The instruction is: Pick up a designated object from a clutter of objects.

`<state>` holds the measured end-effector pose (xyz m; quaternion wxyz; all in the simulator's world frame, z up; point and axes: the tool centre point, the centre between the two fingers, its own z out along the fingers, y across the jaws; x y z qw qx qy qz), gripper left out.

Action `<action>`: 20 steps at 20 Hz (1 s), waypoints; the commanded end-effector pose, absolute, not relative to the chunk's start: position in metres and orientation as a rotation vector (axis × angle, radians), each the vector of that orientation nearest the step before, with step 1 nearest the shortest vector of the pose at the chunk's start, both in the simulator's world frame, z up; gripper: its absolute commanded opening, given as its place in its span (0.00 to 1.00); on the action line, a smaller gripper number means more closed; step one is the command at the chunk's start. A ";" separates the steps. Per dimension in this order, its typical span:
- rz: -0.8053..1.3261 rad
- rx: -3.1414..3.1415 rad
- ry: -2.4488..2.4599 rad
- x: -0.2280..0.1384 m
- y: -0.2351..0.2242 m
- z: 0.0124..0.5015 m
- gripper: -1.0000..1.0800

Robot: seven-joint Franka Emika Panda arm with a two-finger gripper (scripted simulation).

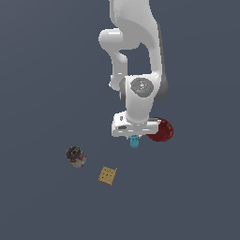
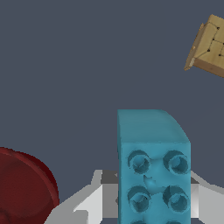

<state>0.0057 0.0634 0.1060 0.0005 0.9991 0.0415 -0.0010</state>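
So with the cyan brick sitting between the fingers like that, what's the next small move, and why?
Probably a short, straight lift. The wrist view shows the cyan brick between the gripper fingers, gripped snugly. In the exterior view the red bowl sits right beside it, so rising vertically should avoid nudging it.

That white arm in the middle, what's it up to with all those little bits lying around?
The white robot arm's gripper sits over a small cyan brick, which lies between its fingers in the wrist view. It is gripped, but whether it is lifted can't be told. A dark red bowl sits right beside it. A tan block with small holes and a small can lie apart, toward the exterior view's left.
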 end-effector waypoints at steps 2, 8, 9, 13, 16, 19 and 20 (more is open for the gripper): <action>0.000 3.138 0.131 -0.001 0.078 0.141 0.00; 0.000 3.137 0.131 -0.014 0.108 0.209 0.00; 0.000 3.137 0.131 -0.016 0.112 0.220 0.00; 0.000 3.137 0.131 -0.024 0.131 0.263 0.00; 0.000 3.137 0.131 -0.029 0.145 0.295 0.00; 0.000 3.137 0.132 -0.034 0.158 0.324 0.00; 0.000 3.137 0.132 -0.035 0.162 0.333 0.00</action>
